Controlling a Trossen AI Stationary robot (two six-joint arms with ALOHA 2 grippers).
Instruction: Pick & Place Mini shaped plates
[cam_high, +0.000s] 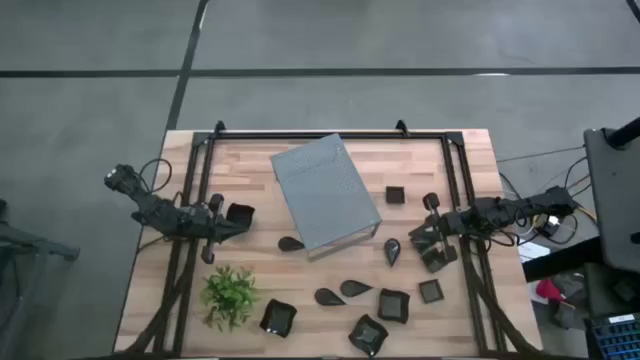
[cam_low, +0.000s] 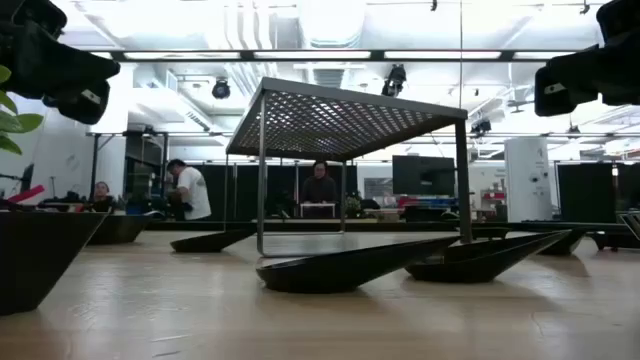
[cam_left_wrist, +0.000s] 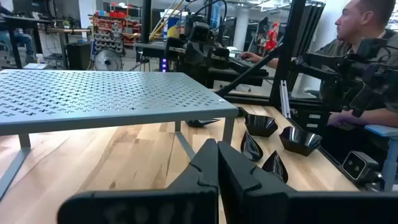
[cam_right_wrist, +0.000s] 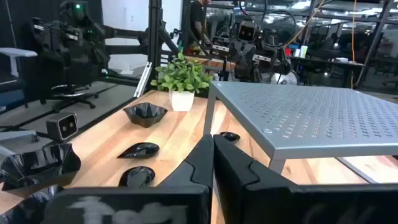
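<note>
The grey perforated box (cam_high: 325, 193) is taken as the landmark; it stands on thin legs at the middle of the wooden worktop (cam_high: 260, 265), turned slightly askew.

The left tool (cam_high: 240, 218) is held just off the box's left side, its fingers pressed together, as is plain in the left wrist view (cam_left_wrist: 216, 163). A square black plate (cam_high: 239, 214) lies on the worktop right at its tip — whether it is touched cannot be told. The right tool (cam_high: 425, 232) is held off the box's right side, likewise pressed together (cam_right_wrist: 211, 155) with nothing between the fingers.

The mini shaped plates are scattered around the box:
- a small square plate (cam_high: 394, 195) is seen to the right of the box, near its near-right corner
- a leaf-shaped plate (cam_high: 291, 243) lies at the box's near-left corner
- a teardrop plate (cam_high: 392, 251) lies off the near-right corner
- two leaf plates (cam_high: 342, 292) lie side by side in front of the box
- square plates (cam_high: 393, 304) are spread further in front — one (cam_high: 278, 318) beside the green plant (cam_high: 229, 295), one (cam_high: 368, 334) by the worktop's front edge, one (cam_high: 431, 291) below the right tool

In the low view, leaf plates (cam_low: 350, 266) are seen resting flat before the box's legs. People are seen in the room behind.
</note>
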